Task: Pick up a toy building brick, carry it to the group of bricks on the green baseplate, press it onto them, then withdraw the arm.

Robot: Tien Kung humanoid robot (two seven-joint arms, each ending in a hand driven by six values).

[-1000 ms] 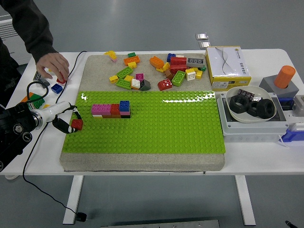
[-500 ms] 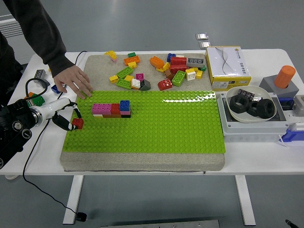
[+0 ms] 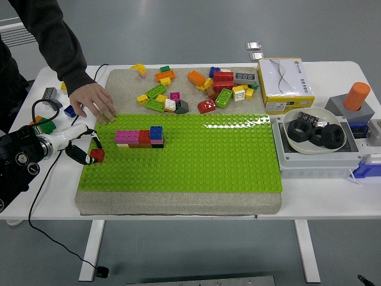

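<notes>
We see the left hand [image 3: 86, 149] gripping one red brick [image 3: 97, 155] over the green baseplate [image 3: 196, 161], at its left edge. One row of bricks [image 3: 140, 138] sits just right. One person's hand [image 3: 93, 102] presses the baseplate's far-left corner.

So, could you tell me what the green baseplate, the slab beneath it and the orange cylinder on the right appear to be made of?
The green baseplate looks like glossy moulded plastic: it has regular studs and bright glare along its far edge. The slab under it looks like matte, speckled beige stone or dense foam; which one cannot be told. The orange cylinder looks smooth and matte, probably plastic or foam.
</notes>
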